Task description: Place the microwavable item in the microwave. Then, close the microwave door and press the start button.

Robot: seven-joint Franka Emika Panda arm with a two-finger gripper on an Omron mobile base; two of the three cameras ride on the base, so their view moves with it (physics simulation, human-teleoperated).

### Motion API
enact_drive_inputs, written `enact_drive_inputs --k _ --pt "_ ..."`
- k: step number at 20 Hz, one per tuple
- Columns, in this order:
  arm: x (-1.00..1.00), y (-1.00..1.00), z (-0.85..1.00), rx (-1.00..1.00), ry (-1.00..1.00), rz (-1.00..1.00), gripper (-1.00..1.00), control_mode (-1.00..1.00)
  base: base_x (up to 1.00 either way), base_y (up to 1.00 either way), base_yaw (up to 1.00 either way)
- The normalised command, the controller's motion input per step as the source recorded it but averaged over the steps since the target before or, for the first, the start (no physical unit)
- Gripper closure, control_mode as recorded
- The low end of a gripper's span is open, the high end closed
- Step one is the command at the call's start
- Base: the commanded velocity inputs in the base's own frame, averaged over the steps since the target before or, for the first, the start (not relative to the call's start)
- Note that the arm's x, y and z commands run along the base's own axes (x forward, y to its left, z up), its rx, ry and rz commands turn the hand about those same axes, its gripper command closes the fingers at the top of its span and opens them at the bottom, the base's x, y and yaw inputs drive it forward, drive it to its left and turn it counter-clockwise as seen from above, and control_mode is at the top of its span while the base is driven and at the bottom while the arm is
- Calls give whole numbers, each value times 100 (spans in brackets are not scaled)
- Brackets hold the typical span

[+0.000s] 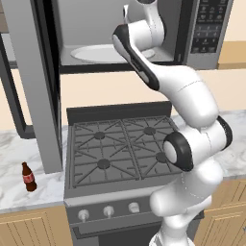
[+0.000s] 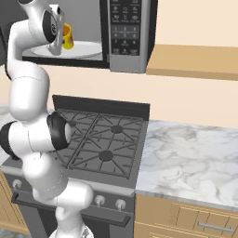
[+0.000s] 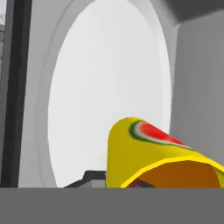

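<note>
**Operator:** What does the left base view give you?

**Tech:** You see the arm reaching up into the open microwave (image 1: 202,29), its wrist above the white turntable (image 1: 96,54). The microwave door (image 1: 36,86) stands swung open to the arm's left.

**Operator:** The right base view?

**Tech:** You find the gripper (image 2: 59,44) inside the cavity, with the yellow cup (image 2: 68,37) directly at its fingers, over the turntable.

**Operator:** The hand view?

**Tech:** The cup (image 3: 153,157) sits right against the hand, rim toward the camera. You can read the jaws as closed tight, clamped on the cup.
</note>
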Motion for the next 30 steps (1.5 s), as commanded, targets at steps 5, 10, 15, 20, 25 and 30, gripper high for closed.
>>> enact_drive_inputs --k 5,10,15,20,25,30 --pt "33 4 -25 -7 8 0 100 -100 0 0 0" --pt "2 0 -13 -5 12 0 100 -100 0 0 0" --pt "5 0 0 -5 9 0 100 -100 0 0 0" --pt "-7 0 0 -2 4 0 100 -100 0 0 0" --pt "-36 0 -2 -7 1 0 100 -100 0 0 0" --pt "-5 0 -12 -7 7 0 100 -100 0 0 0"
